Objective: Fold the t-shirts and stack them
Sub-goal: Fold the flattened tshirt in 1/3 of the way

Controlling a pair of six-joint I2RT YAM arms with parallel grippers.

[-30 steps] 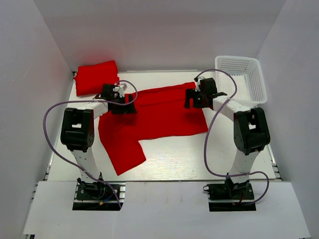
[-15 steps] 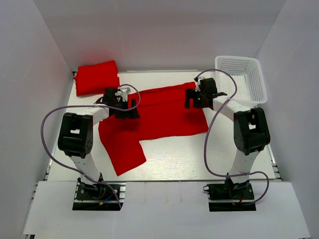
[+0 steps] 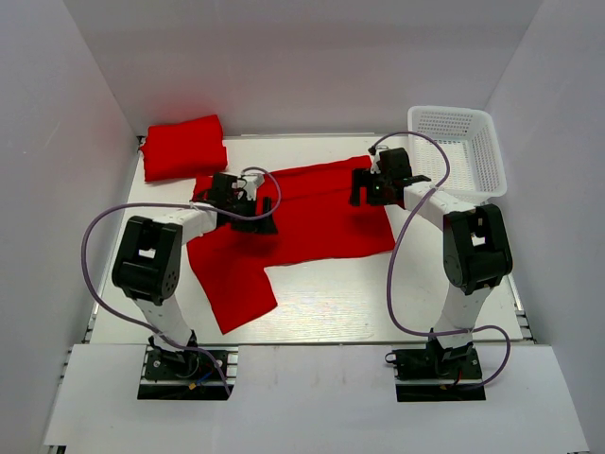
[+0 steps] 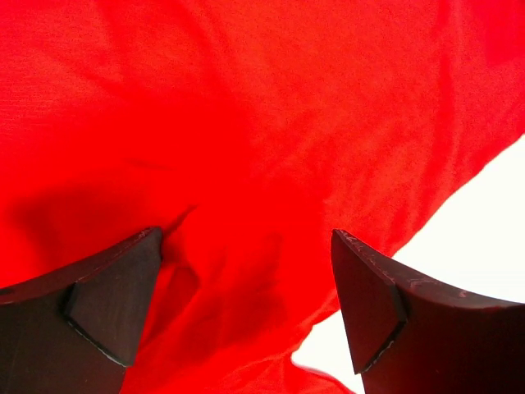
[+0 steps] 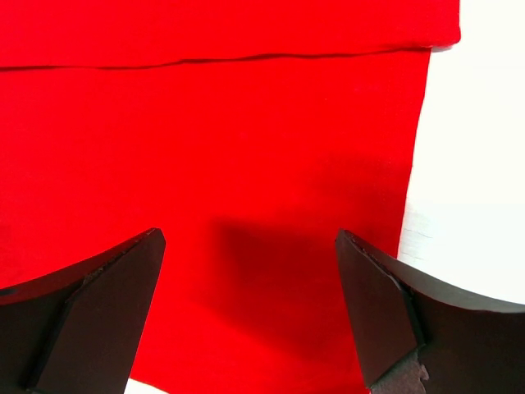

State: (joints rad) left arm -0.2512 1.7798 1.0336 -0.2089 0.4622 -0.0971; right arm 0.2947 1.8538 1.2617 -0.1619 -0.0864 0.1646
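Note:
One red t-shirt [image 3: 317,213] lies spread across the middle of the table, with a flap reaching toward the near left. A second t-shirt [image 3: 183,147] rests folded at the far left corner. My left gripper [image 3: 257,210] hovers low over the spread shirt's left part. In the left wrist view it [image 4: 246,238] is open, with wrinkled red cloth [image 4: 246,123] between the fingers and nothing pinched. My right gripper [image 3: 365,189] is over the shirt's far right corner. It [image 5: 248,236] is open above flat cloth [image 5: 205,139], close to the shirt's right edge.
A white lattice basket [image 3: 458,151] stands at the far right beside the right arm. White walls close in the table [image 3: 321,303] on three sides. Bare white tabletop shows to the right of the cloth in both wrist views [image 4: 484,238] [image 5: 476,164].
My left gripper has moved right and slightly nearer, further across the cloth. The right arm and both shirts have stayed put.

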